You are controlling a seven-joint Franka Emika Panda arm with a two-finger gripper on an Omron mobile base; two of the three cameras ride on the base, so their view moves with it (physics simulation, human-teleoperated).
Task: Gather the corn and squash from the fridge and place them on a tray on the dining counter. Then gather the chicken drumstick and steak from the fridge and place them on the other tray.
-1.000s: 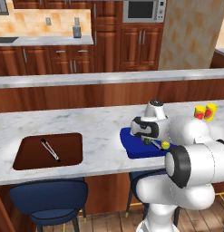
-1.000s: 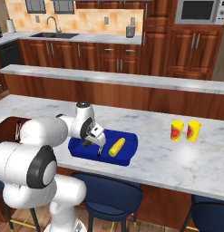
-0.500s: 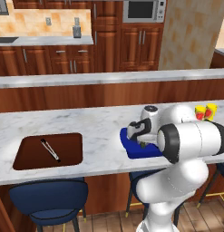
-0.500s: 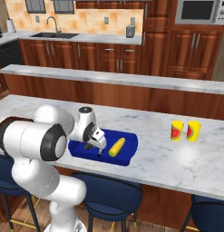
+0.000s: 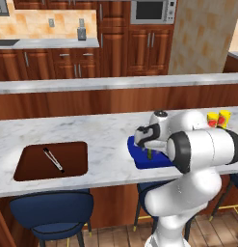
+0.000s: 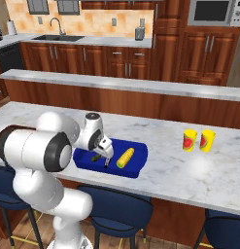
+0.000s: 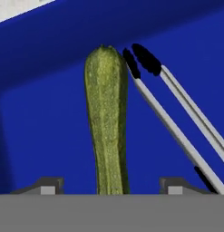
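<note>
The claw (image 7: 109,190) hung over the blue tray (image 6: 136,165), its two fingertips (image 7: 50,186) standing wide apart with the squash (image 7: 105,122) lying between them on the tray floor, touched by neither. A pair of metal tongs (image 7: 177,122) lay just beside the squash. From the right base view, the claw (image 6: 106,163) pointed down at the squash (image 6: 96,158), with the corn (image 6: 125,157) lying beside it in the same tray. The tray (image 5: 139,161) sat near the front edge of the marble tabletop (image 5: 101,135). Well apart to the left lay a brown tray (image 5: 29,169) holding another pair of tongs (image 5: 53,159). Farther right stood two yellow cups (image 6: 197,140).
</note>
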